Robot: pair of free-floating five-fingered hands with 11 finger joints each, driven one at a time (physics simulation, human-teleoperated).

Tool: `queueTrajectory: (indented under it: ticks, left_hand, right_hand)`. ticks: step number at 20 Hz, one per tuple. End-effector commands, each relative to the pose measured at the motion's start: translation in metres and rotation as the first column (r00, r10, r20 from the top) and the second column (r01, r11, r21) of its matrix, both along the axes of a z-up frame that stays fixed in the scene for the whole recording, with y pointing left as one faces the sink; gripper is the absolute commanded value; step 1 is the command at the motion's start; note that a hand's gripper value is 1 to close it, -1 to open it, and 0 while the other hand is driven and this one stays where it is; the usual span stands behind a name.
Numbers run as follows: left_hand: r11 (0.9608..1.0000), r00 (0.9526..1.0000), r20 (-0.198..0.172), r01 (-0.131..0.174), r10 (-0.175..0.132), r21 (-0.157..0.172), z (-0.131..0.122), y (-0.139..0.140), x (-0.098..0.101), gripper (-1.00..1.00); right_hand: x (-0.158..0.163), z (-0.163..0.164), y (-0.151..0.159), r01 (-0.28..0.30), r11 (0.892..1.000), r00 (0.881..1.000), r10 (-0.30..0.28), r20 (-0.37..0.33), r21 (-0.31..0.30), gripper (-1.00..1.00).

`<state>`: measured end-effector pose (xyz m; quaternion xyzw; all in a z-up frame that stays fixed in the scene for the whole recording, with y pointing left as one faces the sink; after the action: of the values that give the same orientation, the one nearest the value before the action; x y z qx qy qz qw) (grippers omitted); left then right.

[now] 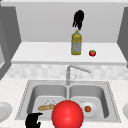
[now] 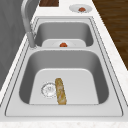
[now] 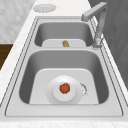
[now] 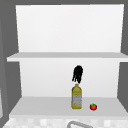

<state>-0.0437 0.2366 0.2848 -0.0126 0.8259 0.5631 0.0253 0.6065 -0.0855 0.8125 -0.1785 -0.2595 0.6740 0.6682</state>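
The bottle (image 1: 76, 43) stands upright on the lower shelf (image 1: 45, 53), long axis vertical, neck pointing up at the right hand (image 1: 78, 19) hanging just above its cap with fingers relaxed and drooping, holding nothing. It is a tall, yellowish, glossy bottle with a pale label (a small round tomato (image 1: 92, 53) sits near its right). The left hand (image 1: 33, 120) floats low at the sink's (image 1: 110, 100) front edge, fingers curled on nothing, beside a red ball (image 1: 67, 115).
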Motion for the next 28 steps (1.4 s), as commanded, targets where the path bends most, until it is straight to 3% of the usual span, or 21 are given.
queueTrajectory:
  ticks: [1,3,10,22,28]
  left_hand:
    - [1.0000,1.0000,0.000,0.000,0.000,0.000,0.000,0.000,0.000,0.00]
    - [1.0000,1.0000,0.000,0.000,0.000,0.000,0.000,0.000,0.000,0.00]
    - [1.0000,1.0000,0.000,0.000,0.000,0.000,0.000,0.000,0.000,0.00]
    - [1.0000,1.0000,0.000,0.000,0.000,0.000,0.000,0.000,0.000,0.00]
    - [1.0000,1.0000,0.000,0.000,0.000,0.000,0.000,0.000,0.000,0.00]
  right_hand:
    - [-0.011,0.009,0.000,0.000,1.000,1.000,0.000,0.000,0.007,-1.00]
    - [-0.024,0.011,0.002,0.000,1.000,1.000,0.000,0.004,0.002,-1.00]
    - [-0.067,0.013,0.003,0.030,1.000,0.992,-0.029,0.123,-0.004,-1.00]
    - [-0.095,0.002,0.016,0.017,0.999,0.996,-0.014,0.091,-0.035,-1.00]
    - [-0.113,-0.011,0.019,0.021,0.999,0.990,-0.015,0.142,-0.043,-1.00]
